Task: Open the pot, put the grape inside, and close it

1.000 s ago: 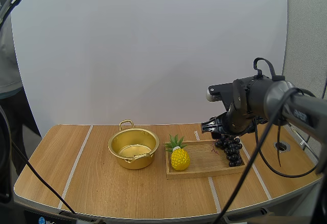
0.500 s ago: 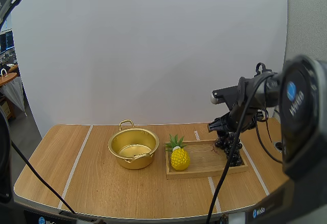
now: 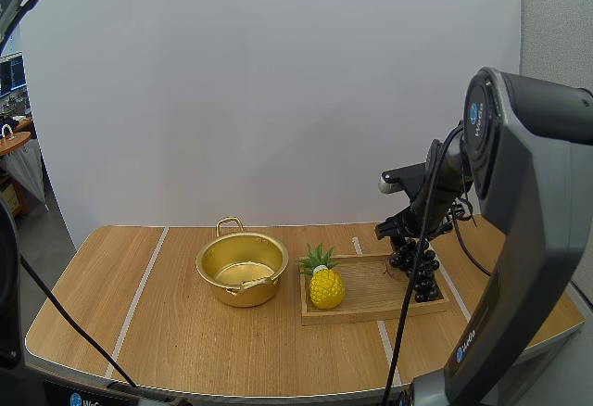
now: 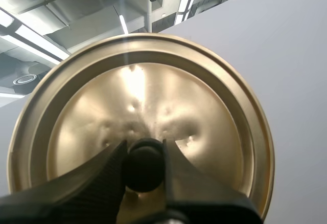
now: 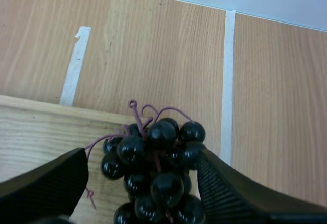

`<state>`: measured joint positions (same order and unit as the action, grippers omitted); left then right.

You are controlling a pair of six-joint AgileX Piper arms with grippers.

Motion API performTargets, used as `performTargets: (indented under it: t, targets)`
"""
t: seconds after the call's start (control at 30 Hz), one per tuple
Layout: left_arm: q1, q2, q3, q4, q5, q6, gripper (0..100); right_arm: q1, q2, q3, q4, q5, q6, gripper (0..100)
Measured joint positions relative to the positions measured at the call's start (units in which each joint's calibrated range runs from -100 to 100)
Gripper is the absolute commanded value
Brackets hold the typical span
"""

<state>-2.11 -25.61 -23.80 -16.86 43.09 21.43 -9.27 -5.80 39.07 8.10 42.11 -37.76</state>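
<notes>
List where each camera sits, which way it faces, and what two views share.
High: behind and above the bases, facing forward and down on the table; my right arm reaches to the grapes on the tray, beside the open pot.
Left wrist: on my left arm, facing the lid; my left fingers pinch its knob.
Right wrist: on my right arm, facing down at the grapes; my right fingers stand apart either side of them.
Shared: the high and right wrist views both show grapes, tray and table.

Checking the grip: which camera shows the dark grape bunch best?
The right wrist view: the dark grape bunch sits close between the right end effector's fingers. High view: small, at the wooden tray. Left wrist view: the gold lid.
</notes>
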Motion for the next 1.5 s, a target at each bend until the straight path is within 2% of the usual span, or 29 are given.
performTargets:
  t: [0.93,0.97,1.0,1.1,1.13,1.17,1.5]
  targets:
    - [0.0,0.0,0.0,0.0,0.0,0.0,0,-0.03,10.12,-2.32,0.26,-8.14,-0.97,100]
    - [0.0,0.0,0.0,0.0,0.0,0.0,0,-0.03,10.42,-2.48,0.37,-8.6,-0.97,93]
    - [0.0,0.0,0.0,0.0,0.0,0.0,0,-0.03,10.59,-2.58,0.37,-8.83,-0.97,80]
    - [0.0,0.0,0.0,0.0,0.0,0.0,0,-0.03,10.72,-2.62,0.58,-9.15,-1.0,26]
    - [0.0,0.0,0.0,0.0,0.0,0.0,0,-0.03,10.72,-2.62,0.62,-9.47,-1.09,3]
    - [0.0,0.0,0.0,0.0,0.0,0.0,0,-0.03,10.72,-2.62,0.73,-9.35,-1.09,0]
    - [0.0,0.0,0.0,0.0,0.0,0.0,0,-0.03,10.47,-2.62,1.36,-9.35,-1.09,0]
